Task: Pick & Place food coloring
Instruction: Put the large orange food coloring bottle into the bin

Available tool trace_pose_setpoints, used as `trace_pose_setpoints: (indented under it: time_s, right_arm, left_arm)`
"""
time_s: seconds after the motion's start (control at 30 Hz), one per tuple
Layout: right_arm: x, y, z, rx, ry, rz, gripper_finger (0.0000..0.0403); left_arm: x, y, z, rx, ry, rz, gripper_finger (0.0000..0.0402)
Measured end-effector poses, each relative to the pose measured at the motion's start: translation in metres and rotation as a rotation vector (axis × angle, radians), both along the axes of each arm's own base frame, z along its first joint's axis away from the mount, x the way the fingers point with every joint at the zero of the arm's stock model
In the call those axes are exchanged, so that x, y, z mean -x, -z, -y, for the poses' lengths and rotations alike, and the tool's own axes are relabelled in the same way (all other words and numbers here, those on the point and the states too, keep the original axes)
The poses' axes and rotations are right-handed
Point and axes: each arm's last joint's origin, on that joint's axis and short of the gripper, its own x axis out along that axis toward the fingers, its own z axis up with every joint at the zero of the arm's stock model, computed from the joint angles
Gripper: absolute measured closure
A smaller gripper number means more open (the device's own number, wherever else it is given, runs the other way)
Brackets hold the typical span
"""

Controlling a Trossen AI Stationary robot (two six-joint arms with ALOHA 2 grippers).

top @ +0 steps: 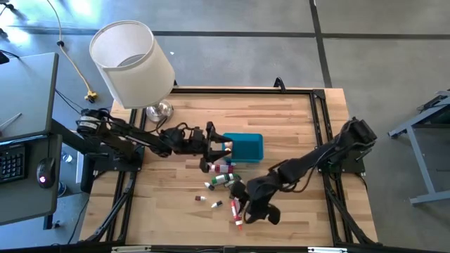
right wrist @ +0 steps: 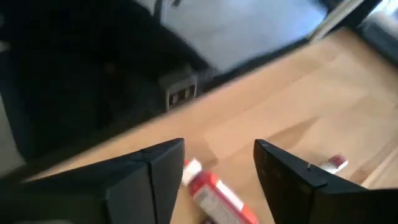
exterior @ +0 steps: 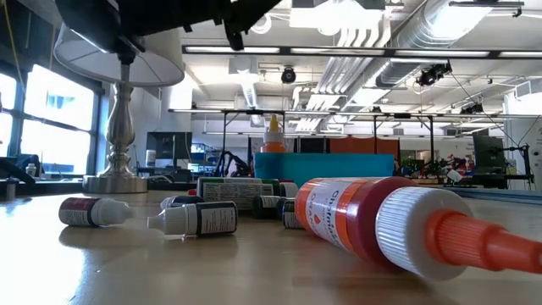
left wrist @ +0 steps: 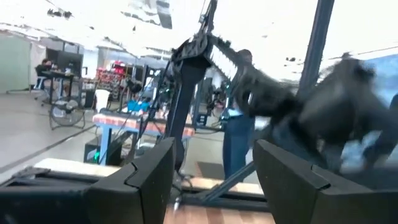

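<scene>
Your right pincer (top: 240, 213) released, red food coloring tube (right wrist: 214, 194) lying between fingers near surface's front edge; left pincer (top: 220, 149) spread empty at teal bin (top: 247, 147).

One teal bin (top: 247, 146), just beside the left gripper (top: 223, 148). One orange-tipped bottle (exterior: 273, 134) showing above that bin. About seven food coloring bottles (top: 223, 168) loose on the table (top: 295, 119) between the two grippers; exact count unclear in the cluster. Two red ones of these right at the right gripper (top: 241, 211). One white-shaded lamp (top: 133, 60), well apart from the left gripper.
</scene>
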Motion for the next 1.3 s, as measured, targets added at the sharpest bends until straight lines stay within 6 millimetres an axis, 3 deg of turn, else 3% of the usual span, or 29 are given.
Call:
trace_pose_setpoints:
  time_s: [0.2,0.37,0.57,0.83,1.1,1.3]
  right_arm:
    - [-0.013,0.046,-0.005,0.154,-0.128,-0.011,0.0195]
    - [-0.014,0.069,-0.006,0.271,-0.247,-0.004,0.0194]
    - [-0.018,0.071,-0.005,0.381,-0.259,0.063,0.0194]
    - [-0.02,0.067,-0.008,0.312,-0.322,0.08,0.0194]
    - [-0.031,0.081,-0.004,0.336,-0.347,0.146,0.0194]
    - [-0.036,0.099,0.003,0.342,-0.336,0.089,0.0194]
  left_arm:
    - [0.006,-0.007,0.0,-0.003,0.009,-0.027,0.0188]
    - [0.007,-0.009,0.0,-0.003,0.009,-0.024,0.0188]
    - [0.006,-0.008,0.0,-0.002,0.006,-0.031,0.0188]
    - [0.007,-0.009,0.0,0.0,0.006,-0.015,0.0188]
    - [0.007,-0.01,-0.001,0.005,0.006,-0.005,0.0188]
    - [0.007,-0.011,-0.001,0.005,0.007,0.001,0.0188]
